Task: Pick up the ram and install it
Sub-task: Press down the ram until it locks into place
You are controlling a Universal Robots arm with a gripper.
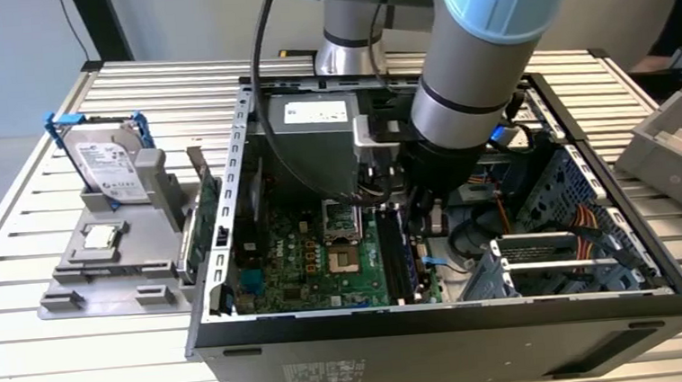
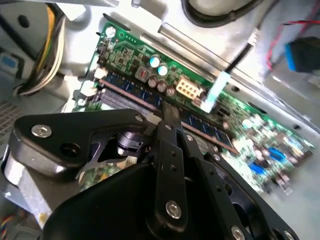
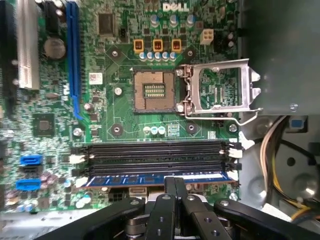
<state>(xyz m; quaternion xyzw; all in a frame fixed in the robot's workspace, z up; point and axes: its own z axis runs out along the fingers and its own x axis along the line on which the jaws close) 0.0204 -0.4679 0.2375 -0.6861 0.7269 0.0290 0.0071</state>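
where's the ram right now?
The ram sits edge-down in the motherboard slot nearest the claw, beside the empty black slots below the CPU socket. In the first wrist view, the claw's closed fingers meet at its middle.

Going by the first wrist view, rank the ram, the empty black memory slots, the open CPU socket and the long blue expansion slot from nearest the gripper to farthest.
1. The ram: at the gripper, right at the tips of the jaws, in the slot closest to them.
2. The empty black memory slots: the rows just beyond the ram.
3. The open CPU socket: past the slots, mid-board.
4. The long blue expansion slot: off to one side; its far end lies farthest.
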